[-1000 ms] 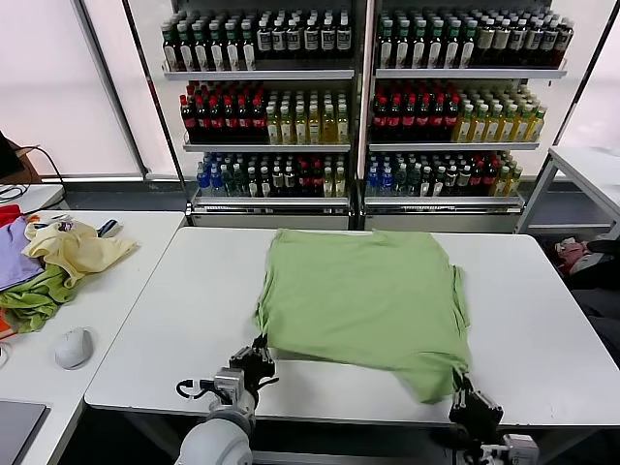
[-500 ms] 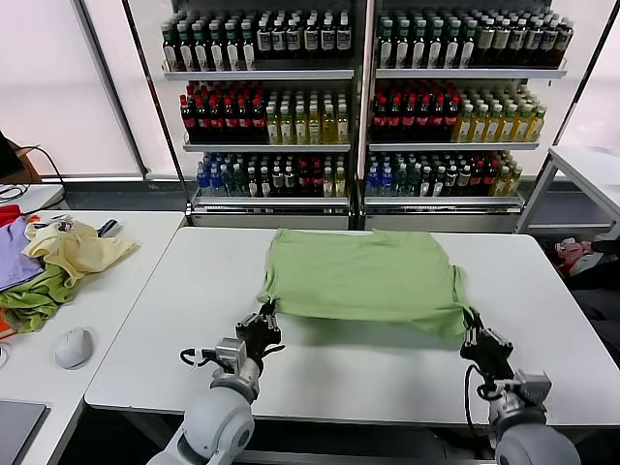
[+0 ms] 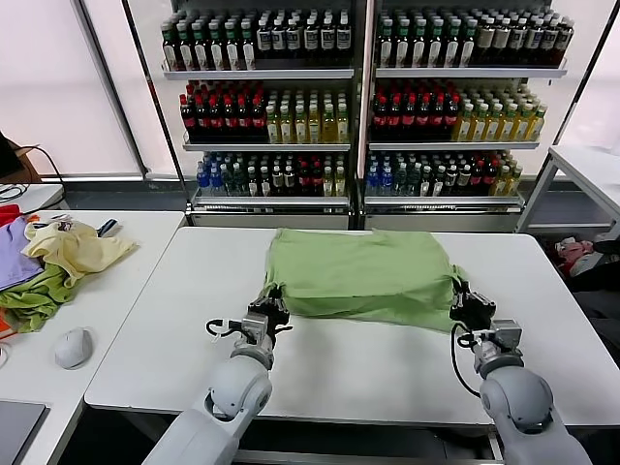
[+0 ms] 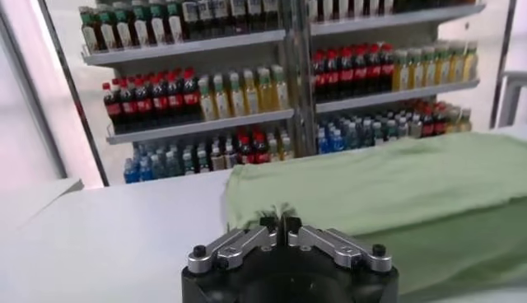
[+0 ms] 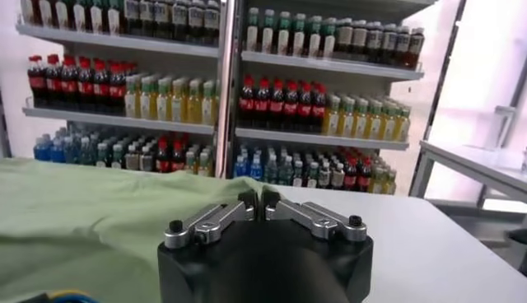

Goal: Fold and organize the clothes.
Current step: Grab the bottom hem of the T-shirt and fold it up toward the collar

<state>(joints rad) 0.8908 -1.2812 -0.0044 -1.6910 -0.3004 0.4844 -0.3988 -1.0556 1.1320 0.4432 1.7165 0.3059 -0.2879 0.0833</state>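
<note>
Shirt [image 3: 360, 274] lies mid-counter [image 3: 194, 320], half-folded. My left pincer [image 3: 268, 308] pinches its 8 o'clock corner, right pincer [image 3: 469, 306] its 4 o'clock corner. Light, limp cloth: hold at corners.

I am seeing no readable text; the labels on the shelved bottles [image 3: 358, 116] are showing too small to read.

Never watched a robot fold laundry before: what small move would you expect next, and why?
Probably both arms carry the lifted hem a little farther toward the shelves, then lower it. The left end effector and right end effector are each shut on a near corner of the shirt, and the near half is only partly folded over the far half on the table.
</note>
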